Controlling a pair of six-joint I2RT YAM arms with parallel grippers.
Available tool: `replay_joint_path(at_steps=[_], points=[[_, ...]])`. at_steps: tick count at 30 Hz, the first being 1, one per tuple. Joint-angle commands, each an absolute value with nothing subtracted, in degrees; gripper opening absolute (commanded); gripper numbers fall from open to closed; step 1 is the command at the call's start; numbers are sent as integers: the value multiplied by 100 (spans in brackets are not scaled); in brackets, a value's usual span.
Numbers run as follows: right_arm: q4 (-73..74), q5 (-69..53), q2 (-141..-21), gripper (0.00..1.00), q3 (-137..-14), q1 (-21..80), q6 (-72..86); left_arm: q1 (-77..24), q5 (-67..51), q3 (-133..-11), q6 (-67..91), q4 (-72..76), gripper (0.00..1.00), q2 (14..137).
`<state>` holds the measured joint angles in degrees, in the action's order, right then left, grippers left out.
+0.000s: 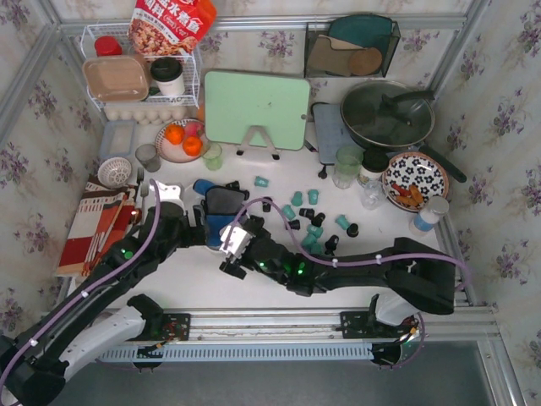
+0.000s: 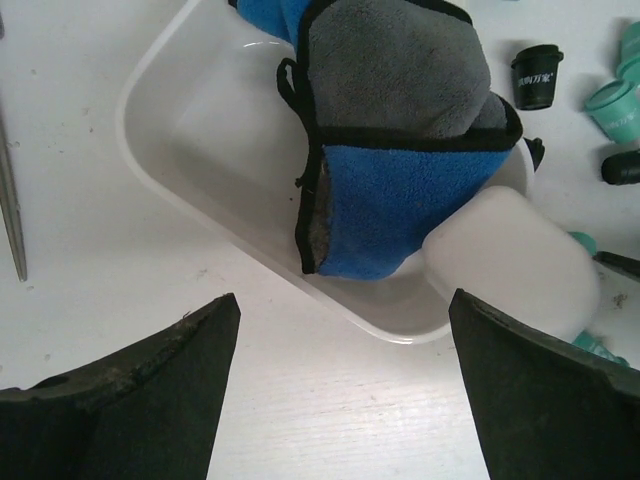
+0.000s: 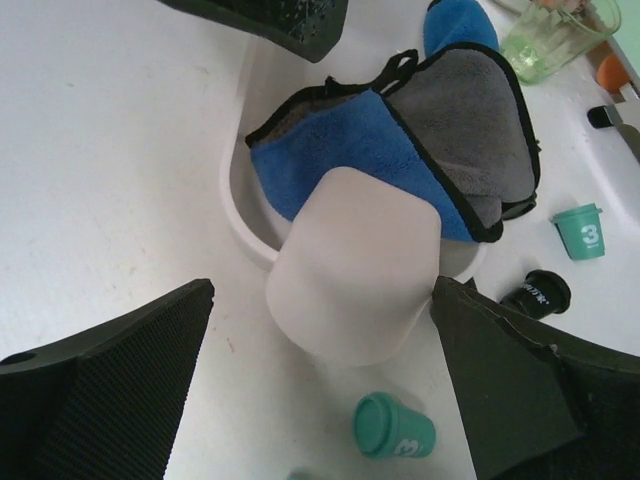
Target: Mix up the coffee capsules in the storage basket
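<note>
The storage basket (image 2: 190, 190) is a shallow white dish, and a blue and grey cloth (image 2: 400, 140) lies in it and over its far rim. A frosted white box (image 3: 350, 265) leans on the basket's rim (image 3: 232, 190). My right gripper (image 3: 322, 285) is open, its fingers either side of that box, the right one close to its corner. My left gripper (image 2: 343, 300) is open over bare table at the basket's near corner. Several teal and black coffee capsules (image 1: 313, 222) lie scattered on the table right of the basket. One teal capsule (image 3: 393, 427) lies just below the box.
Translucent green cups (image 1: 347, 161) and a patterned plate (image 1: 414, 179) stand behind the capsules. A green board (image 1: 256, 108), a pan (image 1: 387, 114) and a white wire rack (image 1: 139, 80) line the back. Chopsticks and a mat (image 1: 97, 224) lie at the left.
</note>
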<state>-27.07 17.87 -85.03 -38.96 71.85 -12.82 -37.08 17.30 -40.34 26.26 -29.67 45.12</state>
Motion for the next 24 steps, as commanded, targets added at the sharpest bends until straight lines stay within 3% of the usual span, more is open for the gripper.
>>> replay_joint_path(at_steps=[1, 15, 24], points=[[-2949, 2688, -8946, 100, -4228, 7258, -1323, -3709, 1876, -3992, 2699, -2572, 89, 4442], [-3038, 3272, -9287, 99, -4316, 7263, 414, -3709, 1776, -3889, 2742, -2413, 89, 4497], [-2818, 3026, -9146, 85, -4212, 7265, 1262, -3708, 1808, -3842, 2794, -2367, 89, 4555]])
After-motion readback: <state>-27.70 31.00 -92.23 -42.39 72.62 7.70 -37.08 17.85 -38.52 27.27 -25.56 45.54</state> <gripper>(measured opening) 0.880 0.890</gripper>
